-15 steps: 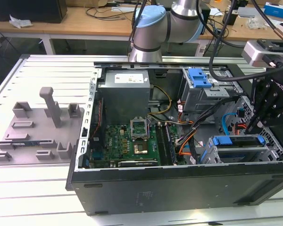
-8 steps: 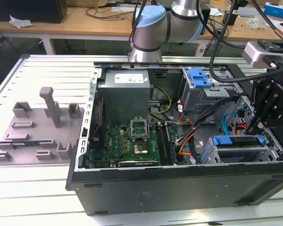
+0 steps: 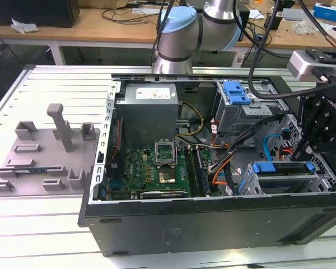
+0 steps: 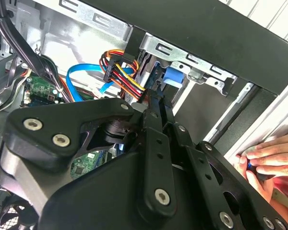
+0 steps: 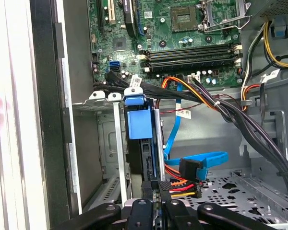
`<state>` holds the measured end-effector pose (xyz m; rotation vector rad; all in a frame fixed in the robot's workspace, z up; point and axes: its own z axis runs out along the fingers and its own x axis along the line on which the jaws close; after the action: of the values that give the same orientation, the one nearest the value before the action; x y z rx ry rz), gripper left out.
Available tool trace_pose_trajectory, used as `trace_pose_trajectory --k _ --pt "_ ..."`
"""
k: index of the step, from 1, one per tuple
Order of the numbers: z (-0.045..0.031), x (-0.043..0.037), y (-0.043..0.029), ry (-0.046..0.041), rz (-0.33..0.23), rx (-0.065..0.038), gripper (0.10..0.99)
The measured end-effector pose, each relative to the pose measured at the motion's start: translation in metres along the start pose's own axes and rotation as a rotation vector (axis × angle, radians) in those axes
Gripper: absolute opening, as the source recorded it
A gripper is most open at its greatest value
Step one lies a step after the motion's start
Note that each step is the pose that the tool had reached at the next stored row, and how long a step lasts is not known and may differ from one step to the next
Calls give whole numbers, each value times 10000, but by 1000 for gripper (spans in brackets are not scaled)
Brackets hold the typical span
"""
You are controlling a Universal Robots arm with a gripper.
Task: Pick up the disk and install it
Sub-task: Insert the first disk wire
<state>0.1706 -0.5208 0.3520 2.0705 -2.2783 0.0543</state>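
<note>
Blue-framed, the disk [image 5: 139, 122] stands on edge in the drive bay [image 5: 116, 143] at the computer case's [image 3: 213, 224] near corner on the exterior view's right. We find the gripper [image 5: 157, 187] narrow, fingers close together, tips at the disk's end.

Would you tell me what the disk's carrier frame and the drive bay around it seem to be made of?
The disk's carrier frame looks like moulded plastic: uniform matte blue, rounded edges. The drive bay seems bare sheet metal: silver-grey, thin folded edges, faint sheen.

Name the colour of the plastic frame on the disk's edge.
Blue; the disk shows best in the first wrist view.
</note>
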Motion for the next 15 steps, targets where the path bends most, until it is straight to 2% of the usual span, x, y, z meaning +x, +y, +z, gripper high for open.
trace_pose_trajectory --k 12,15 --pt "6 -3 0 -5 0 -1 165" --pt "1 -47 5 51 3 5 165"
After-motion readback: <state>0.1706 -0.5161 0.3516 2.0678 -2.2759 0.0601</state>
